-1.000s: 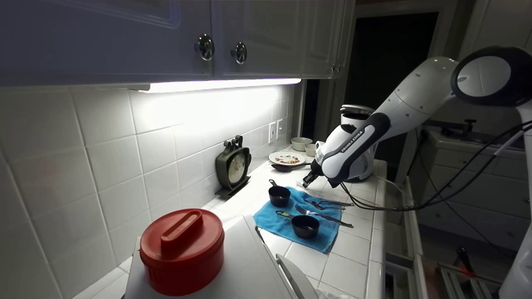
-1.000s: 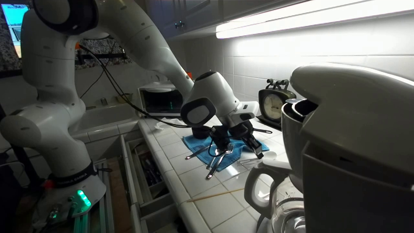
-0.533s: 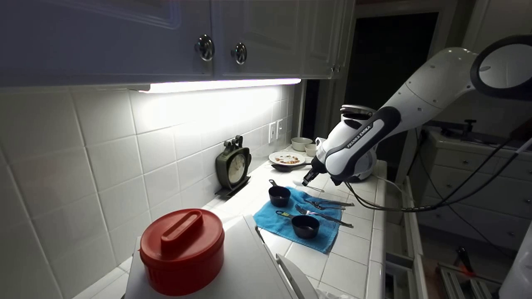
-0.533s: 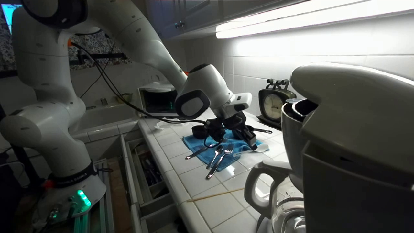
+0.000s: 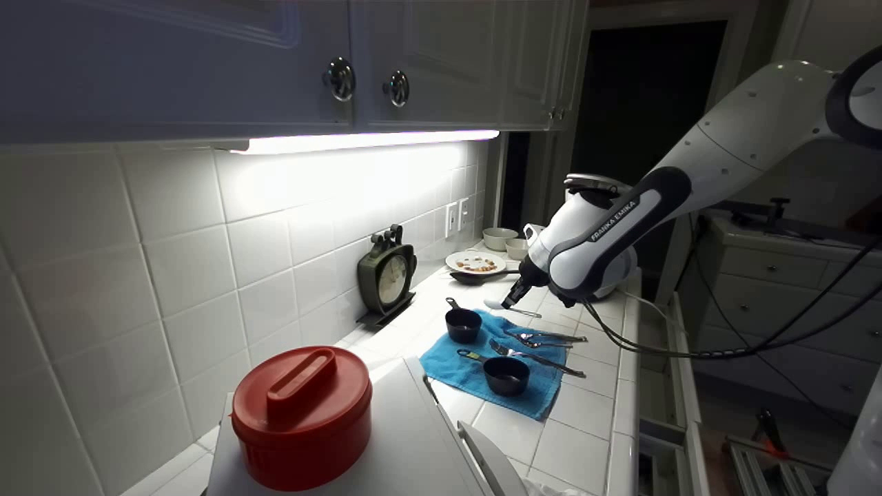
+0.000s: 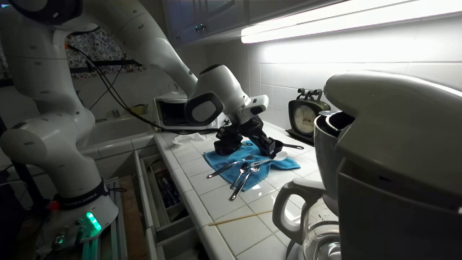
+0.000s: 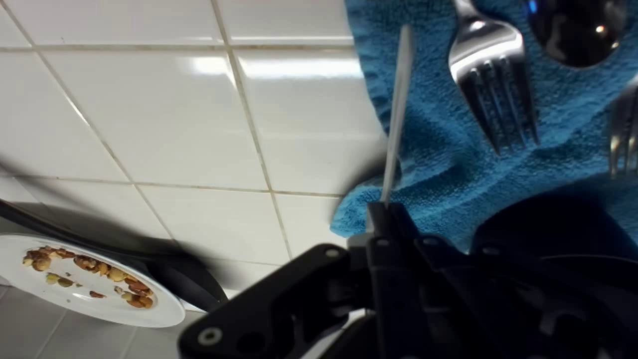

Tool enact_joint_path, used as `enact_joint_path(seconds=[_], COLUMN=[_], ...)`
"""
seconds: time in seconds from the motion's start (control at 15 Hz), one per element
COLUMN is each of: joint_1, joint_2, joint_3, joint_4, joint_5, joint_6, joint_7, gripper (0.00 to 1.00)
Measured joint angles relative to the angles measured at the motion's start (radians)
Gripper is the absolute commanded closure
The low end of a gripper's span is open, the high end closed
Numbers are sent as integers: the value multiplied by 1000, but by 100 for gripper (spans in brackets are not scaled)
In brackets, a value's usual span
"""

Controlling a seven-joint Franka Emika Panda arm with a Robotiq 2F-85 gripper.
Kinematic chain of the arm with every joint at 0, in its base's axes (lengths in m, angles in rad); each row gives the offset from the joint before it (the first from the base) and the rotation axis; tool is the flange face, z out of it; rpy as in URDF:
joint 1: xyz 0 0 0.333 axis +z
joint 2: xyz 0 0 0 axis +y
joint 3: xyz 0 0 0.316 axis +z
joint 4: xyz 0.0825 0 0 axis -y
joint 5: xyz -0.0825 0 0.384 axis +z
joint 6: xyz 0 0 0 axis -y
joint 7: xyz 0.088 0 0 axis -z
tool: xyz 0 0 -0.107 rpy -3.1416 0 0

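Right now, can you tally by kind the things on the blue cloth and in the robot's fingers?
Silver metal forks: 2
Silver metal spoon: 1
Round black handled cups: 2
Slim white plastic-looking spoon, in the fingers: 1
Total: 6

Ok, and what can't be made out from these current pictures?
White spoon: in the wrist view, its bowl is mostly hidden by the pincer.
Fork at the wrist view's right edge: that edge cuts off its handle.
Dial: markings too small in both exterior views.
Black cup nearer the dial: in an exterior view, the pincer covers much of its body.
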Motion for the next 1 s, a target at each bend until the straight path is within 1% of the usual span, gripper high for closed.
enact_joint_path(seconds=[0.47,1.0], joint_1=[0,-17], joint_2=[-8,-2], joint_3=[39,41], joint_4=[-19,-32], joint_5=[0,1], joint_6=[0,0], joint_7=[-63,-100], gripper=[96,95])
